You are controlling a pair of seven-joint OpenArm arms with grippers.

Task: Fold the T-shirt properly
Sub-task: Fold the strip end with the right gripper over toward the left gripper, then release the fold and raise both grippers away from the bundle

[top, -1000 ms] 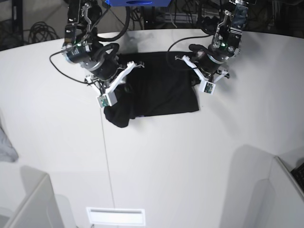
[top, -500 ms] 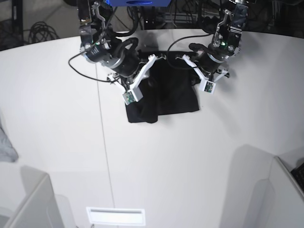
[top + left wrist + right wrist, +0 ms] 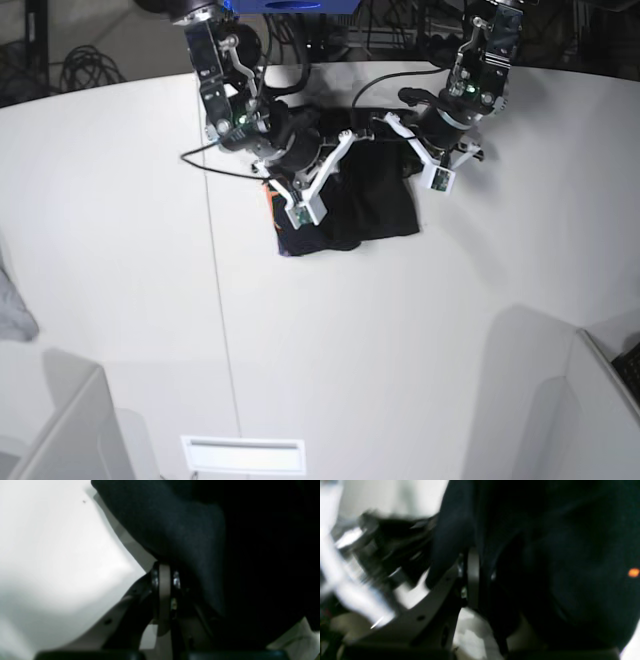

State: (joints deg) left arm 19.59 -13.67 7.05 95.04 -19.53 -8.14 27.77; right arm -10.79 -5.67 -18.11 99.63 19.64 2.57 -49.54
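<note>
Right claw (image 3: 322, 172) pinching T-shirt (image 3: 375, 200), arm angled inward

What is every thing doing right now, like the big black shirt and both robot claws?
Black fabric T-shirt: lying on the table, one side lifted and partly folded over, a bit of orange print showing.
Right gripper: shut on the T-shirt, holding the lifted side.
Left gripper: shut on the T-shirt at its other edge.
White table: bare around the T-shirt.
Small grey cloth: lying at the table's edge.

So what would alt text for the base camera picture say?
Two robot arms fold a black T-shirt on a white table. The right hand carries one side across, exposing a bit of orange print, while the left hand holds the opposite edge.
</note>
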